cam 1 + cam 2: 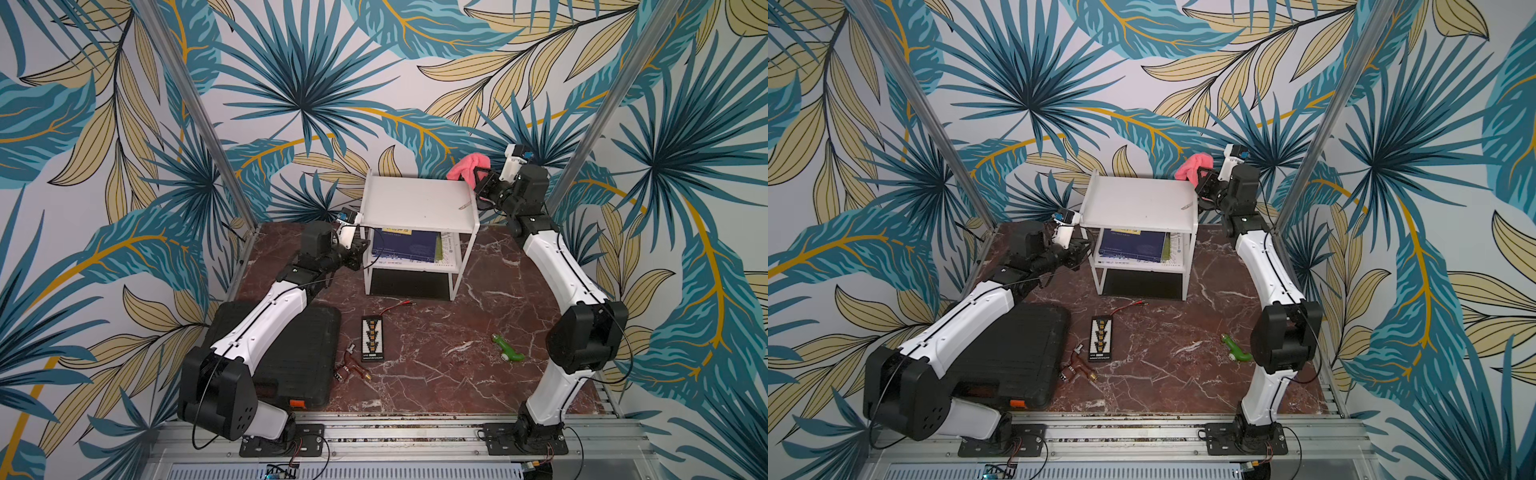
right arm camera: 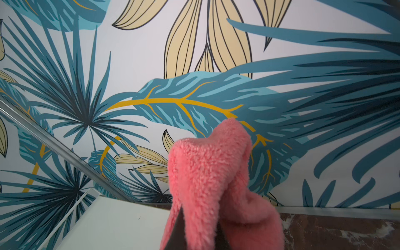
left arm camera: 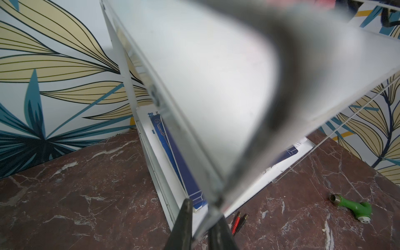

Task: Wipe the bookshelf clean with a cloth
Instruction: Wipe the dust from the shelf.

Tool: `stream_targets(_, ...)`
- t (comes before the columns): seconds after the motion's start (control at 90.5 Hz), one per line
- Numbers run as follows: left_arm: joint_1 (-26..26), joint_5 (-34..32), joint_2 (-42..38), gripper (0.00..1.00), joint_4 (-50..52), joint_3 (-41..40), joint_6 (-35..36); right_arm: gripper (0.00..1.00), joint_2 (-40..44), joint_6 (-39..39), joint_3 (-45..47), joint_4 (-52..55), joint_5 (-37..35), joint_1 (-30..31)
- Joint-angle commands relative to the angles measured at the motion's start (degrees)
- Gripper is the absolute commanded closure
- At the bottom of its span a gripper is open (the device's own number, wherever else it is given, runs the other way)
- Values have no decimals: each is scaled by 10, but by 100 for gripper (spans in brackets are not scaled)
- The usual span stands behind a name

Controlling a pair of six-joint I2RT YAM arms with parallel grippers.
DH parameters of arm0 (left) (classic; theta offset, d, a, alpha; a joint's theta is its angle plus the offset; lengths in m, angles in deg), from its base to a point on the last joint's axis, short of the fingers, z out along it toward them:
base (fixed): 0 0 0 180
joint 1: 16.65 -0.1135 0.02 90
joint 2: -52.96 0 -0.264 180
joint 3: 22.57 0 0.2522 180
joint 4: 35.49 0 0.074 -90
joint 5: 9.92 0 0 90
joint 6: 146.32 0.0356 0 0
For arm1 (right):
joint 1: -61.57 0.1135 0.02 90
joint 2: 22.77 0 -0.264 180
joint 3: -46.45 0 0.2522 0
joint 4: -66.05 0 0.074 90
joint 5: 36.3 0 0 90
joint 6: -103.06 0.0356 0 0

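Observation:
The white bookshelf [image 1: 415, 199] [image 1: 1138, 199] stands at the back of the marble table in both top views. My left gripper [image 1: 359, 249] [image 1: 1079, 249] is at its front-left corner. In the left wrist view this gripper [image 3: 201, 218] is shut on the bookshelf's thin corner post [image 3: 213, 207]. The pink fuzzy cloth [image 1: 462, 166] [image 1: 1190, 166] hangs bunched from my right gripper [image 1: 478, 176] [image 1: 1202, 176], just above the shelf's back-right corner. In the right wrist view the cloth [image 2: 212, 173] fills the shut right gripper [image 2: 199, 233] and hides most of both fingers, with the top board [image 2: 119, 223] below.
Blue books [image 1: 405, 247] lie on the lower tier, and a small scrap [image 1: 464, 204] lies on the top board. In front are a black ribbed case [image 1: 291, 357] under my left arm, a black connector strip [image 1: 372, 338], a red wire [image 1: 395, 307], a copper fitting [image 1: 351, 365] and a green toy [image 1: 508, 349].

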Motion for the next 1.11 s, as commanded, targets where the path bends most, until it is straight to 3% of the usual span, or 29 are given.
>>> stream_targets(0.0, 12, 4, 14, 100, 5, 17, -78, 100, 124, -16, 113, -11, 29, 9)
stream_targets(0.111, 16, -2, 17, 100, 0, 14, -84, 100, 193, -29, 211, -32, 61, 8)
stream_targets(0.188, 17, -4, 23, 100, 2, 18, -88, 100, 181, -14, 229, -62, 46, 8)
stream_targets(0.265, 17, -8, 24, 100, 3, 20, -92, 100, 127, -2, 174, -64, 33, 8)
stream_targets(0.365, 18, -13, 19, 100, -3, 15, -103, 100, 50, 8, 57, -27, 77, 8)
stream_targets(0.442, 20, -14, 16, 100, -18, 6, -116, 100, 50, -4, 31, 5, 106, 10)
stream_targets(0.542, 26, -19, 15, 100, -30, 1, -128, 100, 141, -41, 140, -24, 57, 9)
stream_targets(0.663, 30, -28, 13, 100, -30, 1, -141, 100, 298, -110, 349, -59, -28, 9)
stream_targets(0.807, 35, -28, 14, 100, -28, 5, -146, 100, 388, -119, 486, -146, 20, 13)
stream_targets(0.884, 35, -26, 15, 100, -28, 7, -148, 100, 369, -134, 474, -162, 26, 47)
stream_targets(1.017, 38, -19, 13, 100, -30, 8, -150, 100, 290, -243, 370, -116, -47, 164)
stream_targets(1.094, 37, -17, 11, 100, -25, 10, -149, 100, 265, -266, 336, -122, -70, 217)
